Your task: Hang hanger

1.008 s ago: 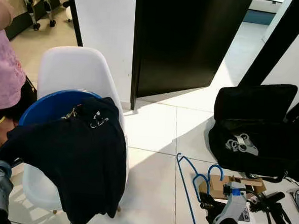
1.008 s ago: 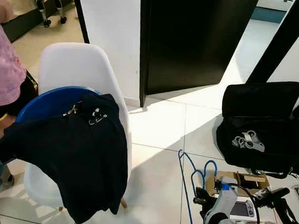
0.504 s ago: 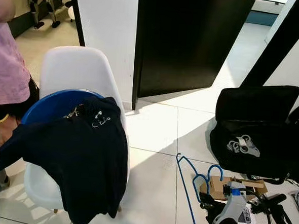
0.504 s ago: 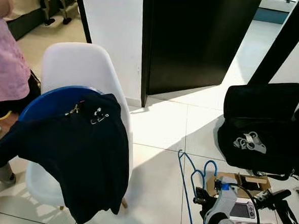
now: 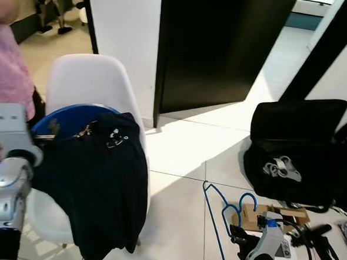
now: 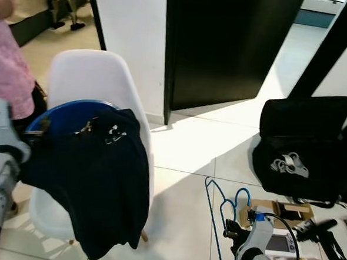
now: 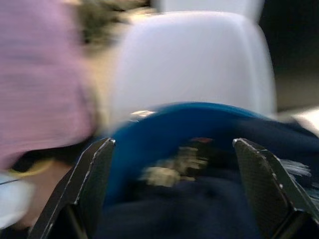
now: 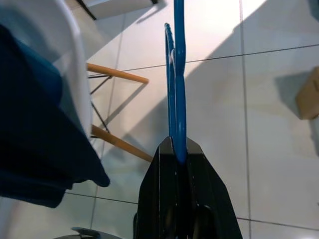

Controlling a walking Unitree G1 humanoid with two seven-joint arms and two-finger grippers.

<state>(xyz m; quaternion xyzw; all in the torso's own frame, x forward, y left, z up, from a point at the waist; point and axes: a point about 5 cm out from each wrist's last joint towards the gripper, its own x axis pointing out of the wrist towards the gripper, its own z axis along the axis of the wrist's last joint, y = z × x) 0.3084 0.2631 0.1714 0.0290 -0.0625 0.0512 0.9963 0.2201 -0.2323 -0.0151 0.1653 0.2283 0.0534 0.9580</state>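
Sunlit white tiled floor (image 5: 178, 148), white wall (image 5: 123, 32), dark open door (image 5: 214, 44).

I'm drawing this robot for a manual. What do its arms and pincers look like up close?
The left arm is silver-grey metal built of rounded segments, topped by a boxy grey block. The left pincer has two long black fingers with a finely textured surface. The right arm is silver too, with a blue connector and black cables; the right pincer has smooth black tapered fingers.
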